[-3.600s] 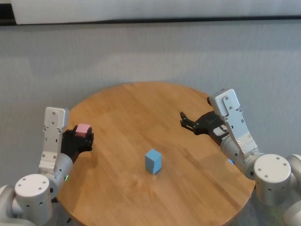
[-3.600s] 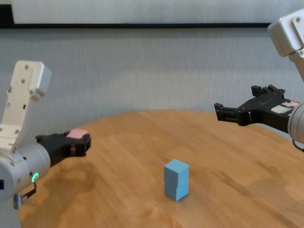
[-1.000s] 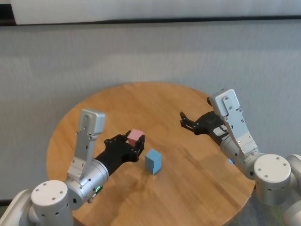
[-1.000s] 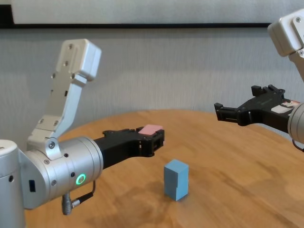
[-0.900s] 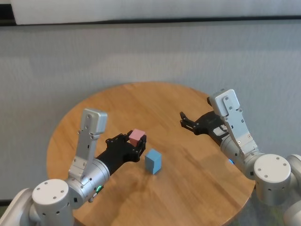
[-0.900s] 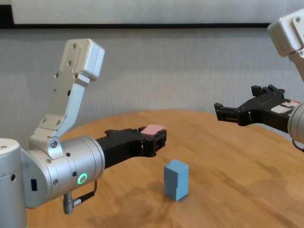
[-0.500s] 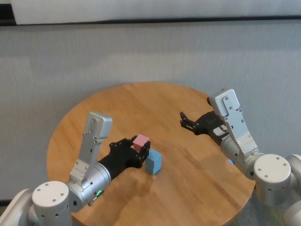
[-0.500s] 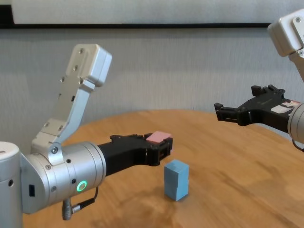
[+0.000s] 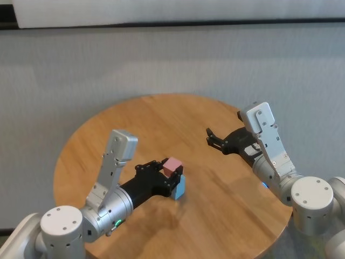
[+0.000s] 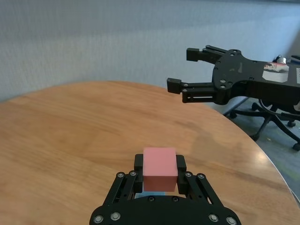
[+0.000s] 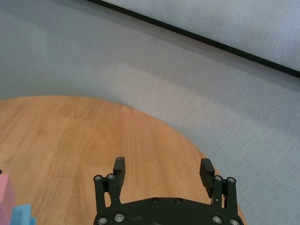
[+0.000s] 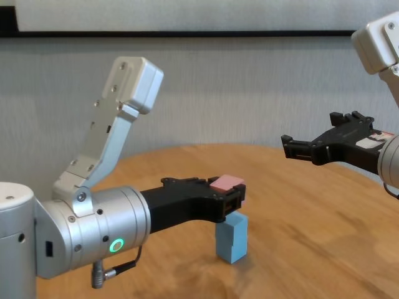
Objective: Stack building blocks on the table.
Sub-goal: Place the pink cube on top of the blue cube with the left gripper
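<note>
My left gripper point(image 12: 232, 193) is shut on the pink cube point(image 12: 227, 182) and holds it directly over the stack of two light blue cubes point(image 12: 231, 240) in the middle of the round wooden table point(image 12: 312, 205). I cannot tell whether pink touches blue. In the head view the pink cube point(image 9: 173, 164) hides part of the blue stack point(image 9: 180, 186). The left wrist view shows the pink cube point(image 10: 160, 162) between the fingers. My right gripper point(image 9: 213, 138) hovers open and empty above the table's right side, apart from the stack.
The table's point(image 9: 161, 116) rim curves far behind and to the right of the stack. A grey wall stands beyond it. An office chair base point(image 10: 276, 126) shows past the table's right edge in the left wrist view.
My left arm has carried the pink cube rightward from the table's left side until it is over the blue stack. The right arm has not moved.
</note>
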`<state>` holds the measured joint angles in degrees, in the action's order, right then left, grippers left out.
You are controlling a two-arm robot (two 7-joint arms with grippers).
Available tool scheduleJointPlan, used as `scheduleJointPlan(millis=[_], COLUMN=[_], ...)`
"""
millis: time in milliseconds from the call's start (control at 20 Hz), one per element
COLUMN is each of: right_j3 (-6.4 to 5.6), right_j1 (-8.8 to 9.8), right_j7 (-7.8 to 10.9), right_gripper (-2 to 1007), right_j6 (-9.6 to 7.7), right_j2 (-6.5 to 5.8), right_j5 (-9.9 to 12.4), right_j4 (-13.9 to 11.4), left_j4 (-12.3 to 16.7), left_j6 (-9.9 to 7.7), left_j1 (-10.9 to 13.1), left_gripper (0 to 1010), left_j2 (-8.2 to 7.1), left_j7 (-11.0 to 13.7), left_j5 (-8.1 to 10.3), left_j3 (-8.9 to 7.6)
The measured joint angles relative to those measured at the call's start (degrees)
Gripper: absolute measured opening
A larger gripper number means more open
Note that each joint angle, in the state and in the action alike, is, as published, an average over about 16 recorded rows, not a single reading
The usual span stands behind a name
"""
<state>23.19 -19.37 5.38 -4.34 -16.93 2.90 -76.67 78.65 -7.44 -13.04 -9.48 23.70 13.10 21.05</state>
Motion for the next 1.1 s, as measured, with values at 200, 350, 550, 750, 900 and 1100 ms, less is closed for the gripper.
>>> scheduleJointPlan(millis=[200, 350, 550, 750, 900, 1100], right_j3=[0.00, 0.00, 0.00, 0.00, 0.00, 0.00], right_j1=[0.00, 0.00, 0.00, 0.00, 0.00, 0.00], right_j7=[0.00, 0.00, 0.00, 0.00, 0.00, 0.00], right_gripper=[1005, 1005, 1005, 1005, 1005, 1005], right_j6=[0.00, 0.00, 0.00, 0.00, 0.00, 0.00], right_j2=[0.00, 0.00, 0.00, 0.00, 0.00, 0.00], right_j5=[0.00, 0.00, 0.00, 0.00, 0.00, 0.00], right_j4=[0.00, 0.00, 0.00, 0.00, 0.00, 0.00], left_j4=[-0.45, -0.88, -1.53, -2.04, -2.25, -2.43], left_j6=[-0.05, -0.16, -0.28, -0.32, -0.28, -0.09], left_j1=[-0.38, -0.61, -0.87, -1.10, -1.28, -1.56], left_gripper=[406, 406, 406, 406, 406, 406], left_j2=[-0.07, -0.06, -0.08, -0.23, -0.46, -0.82], left_j7=[0.30, 0.20, -0.12, -0.53, -0.85, -1.24], left_j5=[0.58, 0.96, 1.40, 1.77, 2.00, 2.31], left_j3=[0.95, 1.55, 2.18, 2.68, 2.93, 3.22])
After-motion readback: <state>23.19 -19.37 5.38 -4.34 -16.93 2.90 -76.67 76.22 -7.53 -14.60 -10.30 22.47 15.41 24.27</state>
